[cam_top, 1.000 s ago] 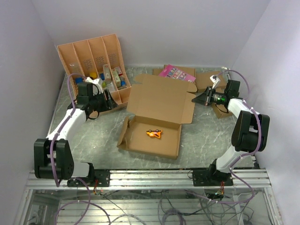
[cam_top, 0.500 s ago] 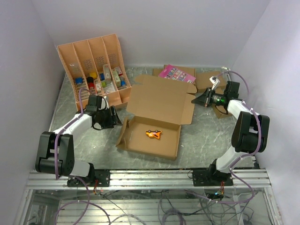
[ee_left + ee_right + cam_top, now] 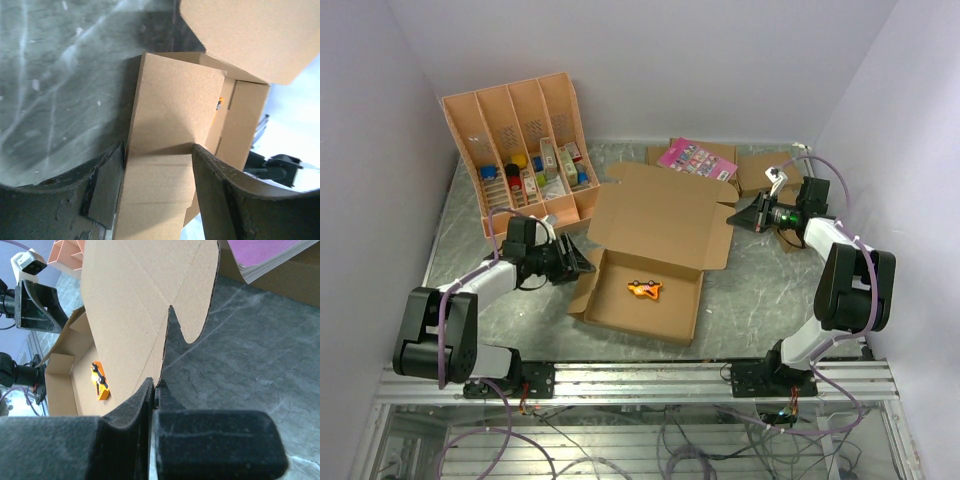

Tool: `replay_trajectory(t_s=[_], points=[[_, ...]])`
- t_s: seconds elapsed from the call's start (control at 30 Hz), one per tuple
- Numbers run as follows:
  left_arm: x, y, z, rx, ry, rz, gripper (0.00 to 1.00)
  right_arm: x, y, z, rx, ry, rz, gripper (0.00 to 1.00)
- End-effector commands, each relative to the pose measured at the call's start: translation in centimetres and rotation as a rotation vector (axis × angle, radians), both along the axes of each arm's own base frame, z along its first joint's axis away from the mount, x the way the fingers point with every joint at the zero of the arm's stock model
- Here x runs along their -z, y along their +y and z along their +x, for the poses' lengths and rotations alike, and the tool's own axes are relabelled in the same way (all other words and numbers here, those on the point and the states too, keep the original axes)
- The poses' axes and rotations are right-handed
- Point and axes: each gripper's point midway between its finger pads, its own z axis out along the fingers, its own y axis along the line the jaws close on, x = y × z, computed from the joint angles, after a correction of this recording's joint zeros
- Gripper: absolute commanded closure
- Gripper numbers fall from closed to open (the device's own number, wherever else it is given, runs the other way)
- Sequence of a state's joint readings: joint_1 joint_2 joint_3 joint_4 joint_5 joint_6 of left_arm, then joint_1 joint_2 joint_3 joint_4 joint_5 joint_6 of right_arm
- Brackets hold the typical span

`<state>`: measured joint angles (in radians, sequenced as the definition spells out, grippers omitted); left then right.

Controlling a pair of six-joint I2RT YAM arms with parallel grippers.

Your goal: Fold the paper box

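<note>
The left hand (image 3: 570, 262) stands wide at 9 o'clock of the paper box (image 3: 660, 305), with the side flap (image 3: 175, 105) lying between its jaws. Whether the pads bear on the card cannot be told. The right hand (image 3: 752, 213) is closed tight on the edge of the lid (image 3: 665, 215) at 3 o'clock. The box sits mid-worktop (image 3: 760, 290) with its tray part open and the lid raised and leaning toward 12 o'clock. A small orange item (image 3: 645, 288) lies inside.

Judgement: the step in hand is setting up the side walls before closure. The next move calls for the left hand to tip the flap upright and inward while the right holds the lid clear.

The overhead view gives the layout. Only the left wrist view shows the flap between the jaws, and only the right wrist view confirms the pinch on the lid's edge.
</note>
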<state>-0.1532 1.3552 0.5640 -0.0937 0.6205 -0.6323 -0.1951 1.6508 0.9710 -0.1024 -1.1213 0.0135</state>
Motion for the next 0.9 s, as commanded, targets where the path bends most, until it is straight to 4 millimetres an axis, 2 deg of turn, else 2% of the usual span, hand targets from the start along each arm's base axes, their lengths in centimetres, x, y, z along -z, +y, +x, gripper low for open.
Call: replay_trajectory(t_s=[0.0,0.17,0.37,0.67,0.87], points=[[-2.6,-1.9,0.1,0.039,-0.058,-0.163,0.34,-0.4,0.4,-0.4,-0.014,-0.045,-0.025,1.00],[-3.0,-2.1,-0.1,0.048,-0.068,-0.181,0.34,-0.3,0.5,-0.5,-0.014,-0.046,-0.028,1.00],[-2.7,-1.5,-0.7,0.070,-0.053,-0.096,0.33,-0.3,0.8,-0.5,-0.013,-0.046,-0.032,1.00],[-1.2,-2.3,-2.3,0.125,-0.013,0.086,0.32,-0.4,1.0,-0.5,-0.007,-0.051,-0.037,1.00],[0.5,-1.6,-2.8,0.126,0.020,0.273,0.33,-0.5,1.2,-0.6,-0.008,-0.053,-0.036,1.00]])
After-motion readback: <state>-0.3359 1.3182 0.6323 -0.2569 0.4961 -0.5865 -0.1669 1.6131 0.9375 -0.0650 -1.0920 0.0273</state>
